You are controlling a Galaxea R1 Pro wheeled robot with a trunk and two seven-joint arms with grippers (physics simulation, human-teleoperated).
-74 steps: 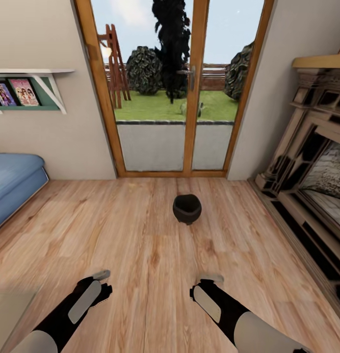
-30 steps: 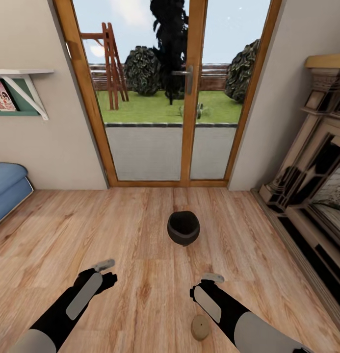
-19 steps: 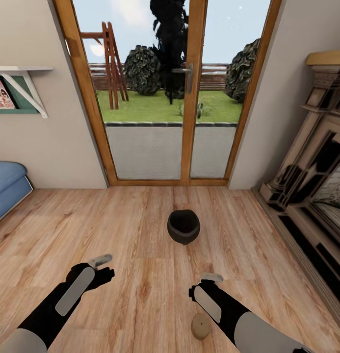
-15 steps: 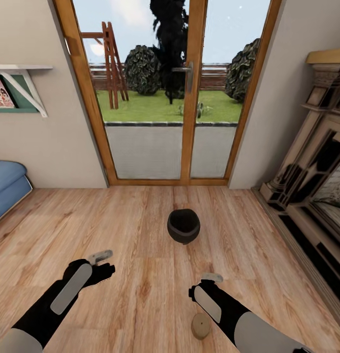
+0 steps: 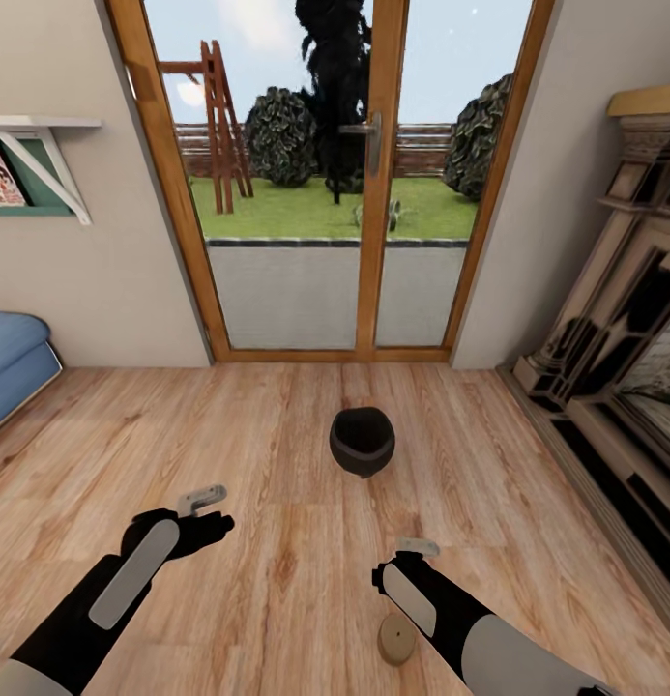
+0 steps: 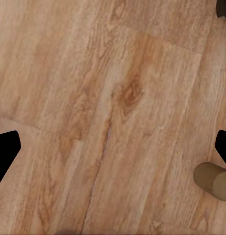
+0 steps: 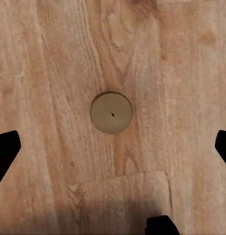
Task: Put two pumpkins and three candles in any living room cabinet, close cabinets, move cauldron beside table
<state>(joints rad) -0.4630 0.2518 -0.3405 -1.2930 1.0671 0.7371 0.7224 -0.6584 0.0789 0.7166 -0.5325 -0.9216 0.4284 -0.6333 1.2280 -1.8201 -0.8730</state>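
Before the glass garden door (image 5: 305,193), on bare plank floor (image 5: 276,435), I log the following.

Item, cauldron (image 5: 362,442): black, mouth up, standing on the floor a short way in from the door, ahead of both arms and roughly midway between them. No table appears anywhere near it, so I judge its placing not yet done.

Item, candle (image 5: 397,640): one short pale cylinder upright on the floor, well back from the door on my side of the cauldron, just beside my right forearm. My right wrist camera looks straight down on its round top (image 7: 111,113), wick dot at centre; my left wrist camera catches it at the frame's edge (image 6: 213,180). It is loose on the floor, so at least this one is still to be stowed.

Item, left gripper (image 5: 201,503): hanging above the floor, nearer to me than the cauldron; dark fingertips (image 6: 5,152) sit at opposite edges of its wrist view, so the jaws are spread wide with nothing between them.

Item, right gripper (image 5: 415,549): likewise spread wide and empty, poised over the candle without touching it.

Item, surroundings: blue sofa (image 5: 15,362) to the door's left, fireplace (image 5: 615,387) to its right.

Outstanding, by my reckoning: this candle, the cauldron, and checking cabinets. Pumpkins, other candles and cabinet: status unknown.
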